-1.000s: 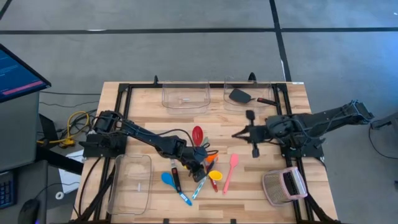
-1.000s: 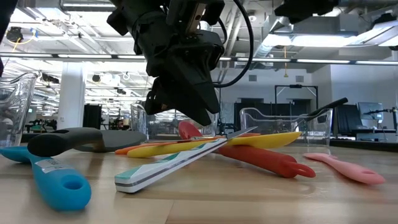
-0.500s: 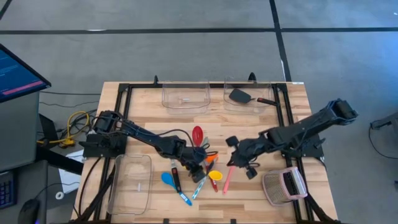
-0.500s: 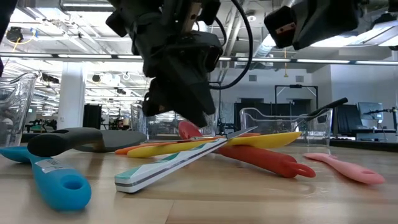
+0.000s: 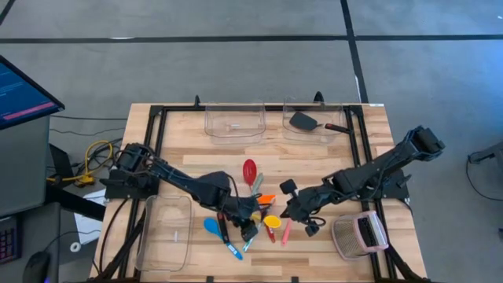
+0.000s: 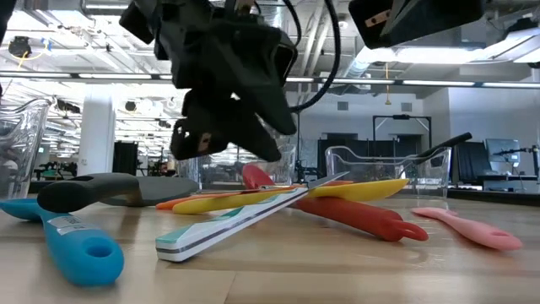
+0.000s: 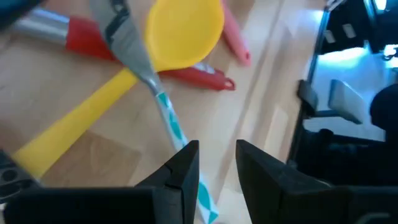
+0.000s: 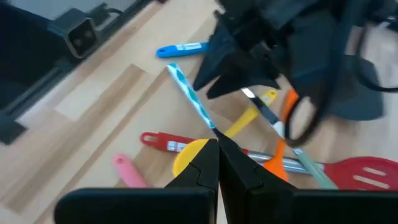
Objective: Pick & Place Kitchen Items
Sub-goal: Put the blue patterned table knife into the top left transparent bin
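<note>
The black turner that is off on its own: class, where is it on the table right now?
In the high view, the black turner lies inside the clear bin at the table's far edge on the right arm's side, beside a second clear bin, well away from the utensil pile.

Your left end effector (image 5: 250, 228) low, fingers (image 7: 180, 177) slightly parted, empty. Your right end effector (image 5: 288, 211) beside it, fingers pressed together.
</note>
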